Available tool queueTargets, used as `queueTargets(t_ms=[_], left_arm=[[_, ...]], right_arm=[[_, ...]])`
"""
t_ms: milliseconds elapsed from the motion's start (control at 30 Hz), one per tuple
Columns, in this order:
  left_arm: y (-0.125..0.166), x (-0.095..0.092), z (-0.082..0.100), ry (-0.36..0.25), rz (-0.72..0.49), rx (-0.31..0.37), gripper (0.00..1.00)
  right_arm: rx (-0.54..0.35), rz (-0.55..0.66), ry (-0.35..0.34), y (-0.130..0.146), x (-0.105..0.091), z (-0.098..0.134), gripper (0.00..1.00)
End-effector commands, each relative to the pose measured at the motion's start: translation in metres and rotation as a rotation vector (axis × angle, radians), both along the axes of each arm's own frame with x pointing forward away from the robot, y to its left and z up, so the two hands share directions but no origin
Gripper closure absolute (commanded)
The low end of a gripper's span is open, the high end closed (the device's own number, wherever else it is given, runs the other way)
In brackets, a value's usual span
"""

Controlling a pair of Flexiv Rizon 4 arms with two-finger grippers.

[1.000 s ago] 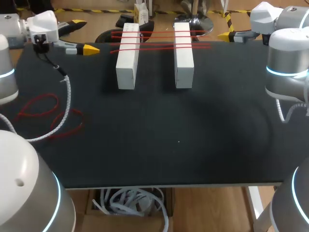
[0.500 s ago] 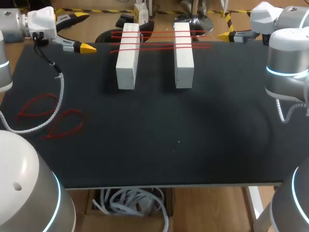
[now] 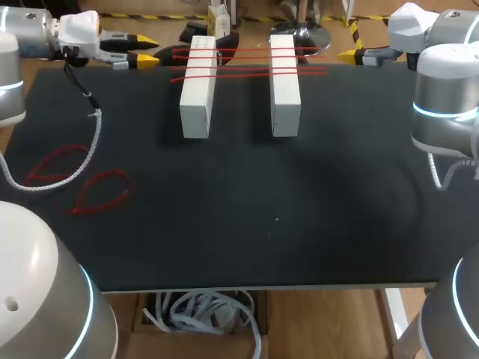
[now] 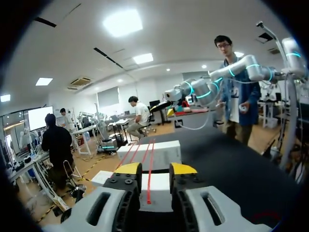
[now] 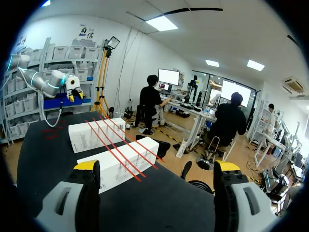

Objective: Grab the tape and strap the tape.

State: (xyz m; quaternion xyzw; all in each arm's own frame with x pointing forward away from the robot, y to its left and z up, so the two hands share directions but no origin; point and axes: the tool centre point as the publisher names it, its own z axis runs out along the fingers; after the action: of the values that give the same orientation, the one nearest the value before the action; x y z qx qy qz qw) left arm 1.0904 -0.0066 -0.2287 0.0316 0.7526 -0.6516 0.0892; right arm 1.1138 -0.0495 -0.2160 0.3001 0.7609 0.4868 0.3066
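Spanning two blocks [image 3: 197, 97], four red tapes [image 3: 243, 51], two loose loops [image 3: 78, 209], left gripper [image 4: 155, 169] closing and right gripper [image 5: 157, 169] spread.

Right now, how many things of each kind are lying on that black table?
white blocks: 2
stretched red bands: 4
loose red bands: 2
Total: 8

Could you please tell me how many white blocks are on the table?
2: one white block near the table's far edge, left of centre; the other to its right, parallel and apart.
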Motion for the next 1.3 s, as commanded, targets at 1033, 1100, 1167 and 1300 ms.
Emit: queueTargets(t_ms=[1033,1100,1167,1300], left_arm=[[-0.015,0.017,-0.069,0.103,-0.21,-0.037,0.73],[-0.016,0.018,-0.071,0.103,-0.209,-0.041,0.74],[-0.016,0.018,-0.075,0.108,-0.206,-0.042,0.75],[-0.017,0.019,-0.08,0.113,-0.201,-0.047,0.75]], right_arm=[[0.001,0.002,0.0,-0.001,0.0,0.0,0.0],[0.001,0.002,0.0,-0.001,0.0,0.0,0.0],[0.001,0.002,0.0,-0.001,0.0,0.0,0.0],[0.001,0.002,0.0,-0.001,0.0,0.0,0.0]])
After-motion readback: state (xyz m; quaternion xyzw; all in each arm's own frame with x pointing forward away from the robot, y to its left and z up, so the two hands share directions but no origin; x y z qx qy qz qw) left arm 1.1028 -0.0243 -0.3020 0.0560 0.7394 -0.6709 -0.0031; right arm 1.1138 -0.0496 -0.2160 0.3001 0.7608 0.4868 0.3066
